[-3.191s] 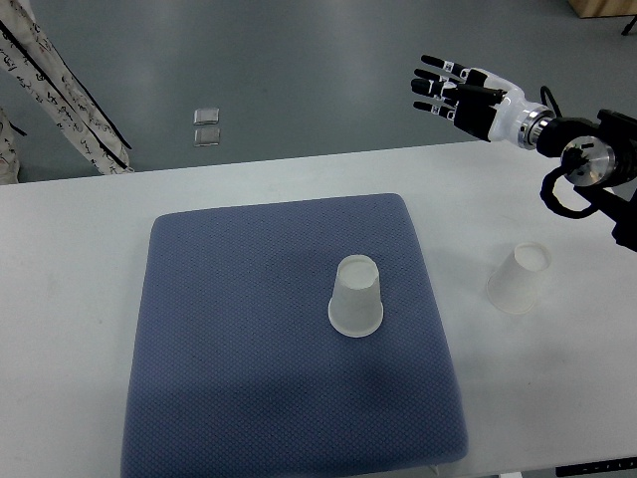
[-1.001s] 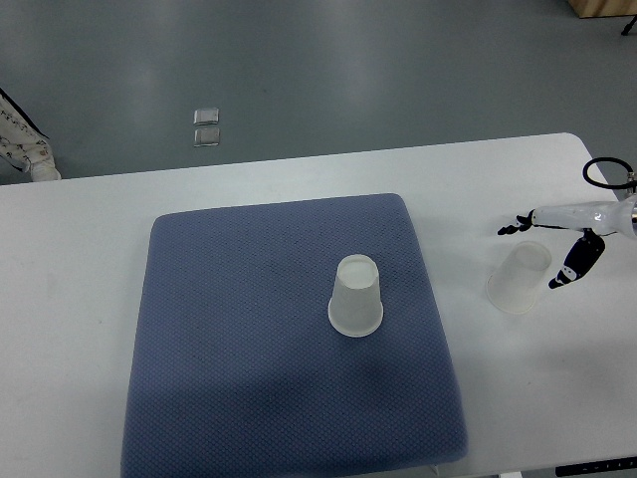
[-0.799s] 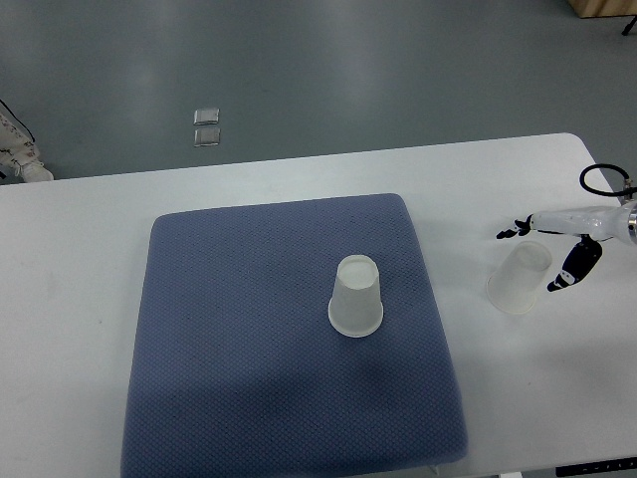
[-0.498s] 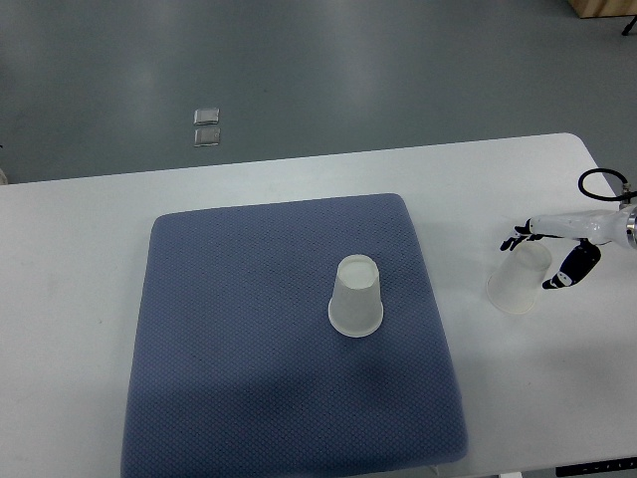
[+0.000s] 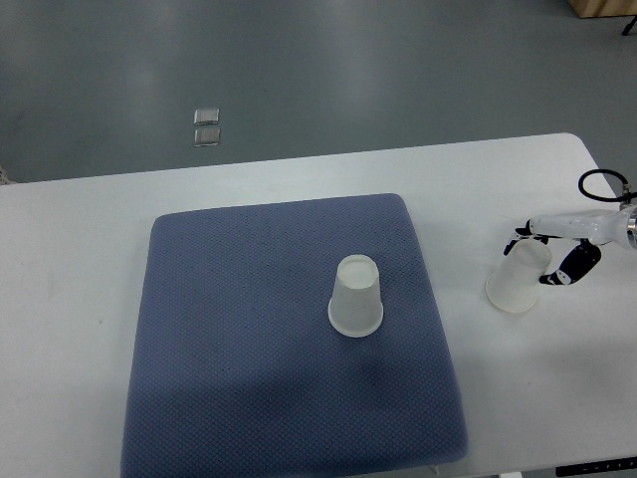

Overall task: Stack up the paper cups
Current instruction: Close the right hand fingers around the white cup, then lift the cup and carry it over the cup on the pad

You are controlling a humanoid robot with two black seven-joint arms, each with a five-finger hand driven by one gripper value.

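- We see the right hand reach in low from the right edge, its fingers curled around the top of an upturned paper cup on the white table.
- A second upturned cup stands on the blue mat, well apart from the first.

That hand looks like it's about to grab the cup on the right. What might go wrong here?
The right hand pinches only the narrow top of the upside-down right cup, so thin paper might crush or slip. That cup could topple on the white table. The target cup stands loose on the soft blue mat; an off-centre placement might knock it over.
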